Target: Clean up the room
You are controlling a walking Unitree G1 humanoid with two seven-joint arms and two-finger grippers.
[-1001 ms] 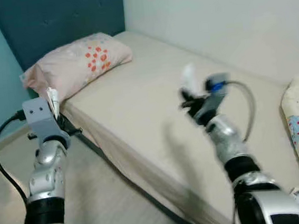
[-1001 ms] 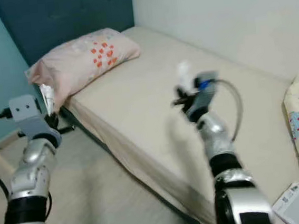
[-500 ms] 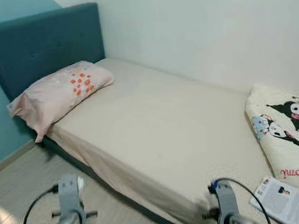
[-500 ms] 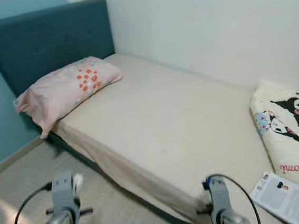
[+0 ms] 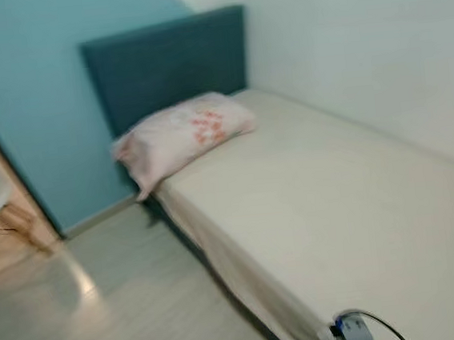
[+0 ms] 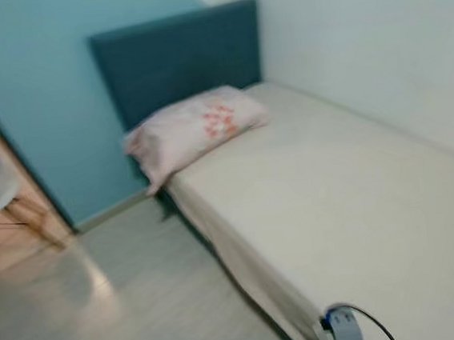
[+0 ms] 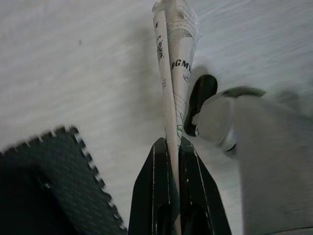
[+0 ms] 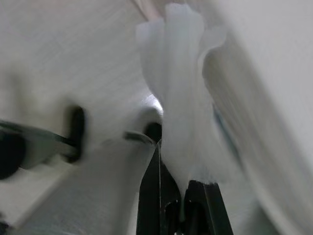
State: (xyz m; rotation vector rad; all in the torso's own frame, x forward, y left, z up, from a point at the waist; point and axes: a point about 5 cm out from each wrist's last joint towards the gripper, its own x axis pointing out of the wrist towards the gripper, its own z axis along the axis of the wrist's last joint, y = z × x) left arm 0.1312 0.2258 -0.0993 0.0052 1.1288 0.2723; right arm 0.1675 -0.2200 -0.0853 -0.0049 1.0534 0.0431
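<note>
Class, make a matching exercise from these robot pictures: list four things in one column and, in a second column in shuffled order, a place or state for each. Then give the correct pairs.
Things
1. Pink pillow with orange flowers
2. Folded printed paper leaflet
3. Crumpled white tissue
4. Dark teal padded headboard

Places or states
A. Pinched in the right gripper
B. Upright against the blue wall
C. Lying at the head of the cream bed
D. Pinched in the left gripper

Pairs: 1-C, 2-D, 3-A, 4-B

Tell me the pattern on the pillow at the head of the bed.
The pillow is pale pink with a cluster of orange-red spots, clearest in the right eye view.
</note>
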